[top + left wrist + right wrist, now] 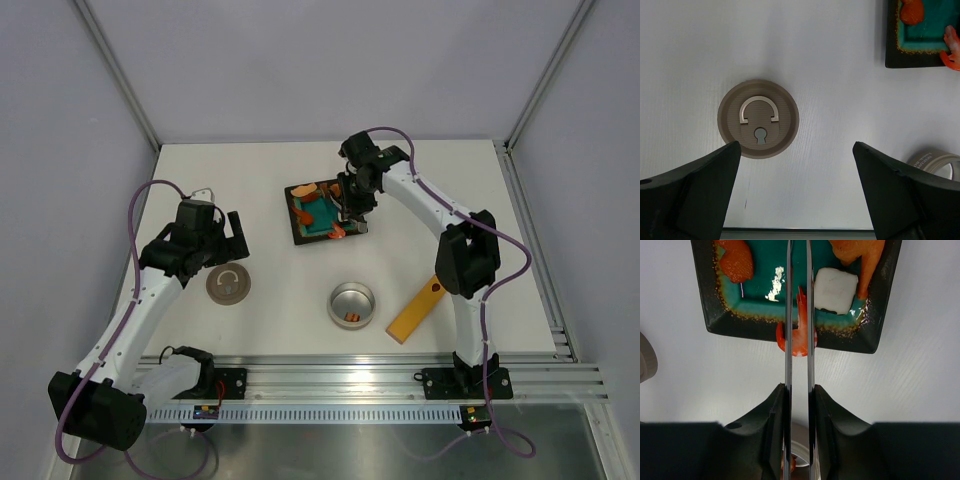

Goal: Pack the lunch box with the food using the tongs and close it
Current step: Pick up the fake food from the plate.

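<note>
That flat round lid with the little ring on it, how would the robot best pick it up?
Probably by its rim, from straight above. The lid lies flat on the table and its ring handle looks folded down, offering little to pinch. The open left tool spreads less wide than the lid, so its fingers could not straddle opposite edges.

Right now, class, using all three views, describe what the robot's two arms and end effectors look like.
The left arm and right arm have white links, black joint housings and a purple cable looping along each. The left end effector has wide, wedge-shaped matte black fingers; the right end effector has the same.
</note>
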Controlling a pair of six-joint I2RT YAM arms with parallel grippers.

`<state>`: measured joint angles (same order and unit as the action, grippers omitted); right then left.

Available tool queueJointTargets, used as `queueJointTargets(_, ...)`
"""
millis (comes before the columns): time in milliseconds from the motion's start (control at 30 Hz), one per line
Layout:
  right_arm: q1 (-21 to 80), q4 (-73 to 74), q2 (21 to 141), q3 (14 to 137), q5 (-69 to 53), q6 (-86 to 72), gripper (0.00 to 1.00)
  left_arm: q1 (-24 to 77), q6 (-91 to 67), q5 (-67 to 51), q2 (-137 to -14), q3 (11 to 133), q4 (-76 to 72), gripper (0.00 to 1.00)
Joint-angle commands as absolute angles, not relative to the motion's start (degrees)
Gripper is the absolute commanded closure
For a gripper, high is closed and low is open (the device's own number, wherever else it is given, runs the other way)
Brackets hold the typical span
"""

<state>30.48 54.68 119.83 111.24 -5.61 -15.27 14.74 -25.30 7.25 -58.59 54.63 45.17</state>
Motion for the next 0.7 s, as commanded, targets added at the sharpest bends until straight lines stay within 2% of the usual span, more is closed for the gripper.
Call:
queueJointTargets(0,30.59,51.95,115.4,109.96,-7.12,-15.91,0.75,14.94,-24.87,8.09,-57.48,54.32,43.95,0.01)
queueJointTargets(433,30.5,50.98,102.49,102.23,-4.75,-17.84,0.9,14.94,-24.87,7.38,-58.18,54.4,43.42,0.01)
queueJointTargets(667,30.67,52.99,94.58,97.21,-5.54,-17.93,0.94,14.94,-24.87,6.85,-58.36,54.58,43.15,0.01)
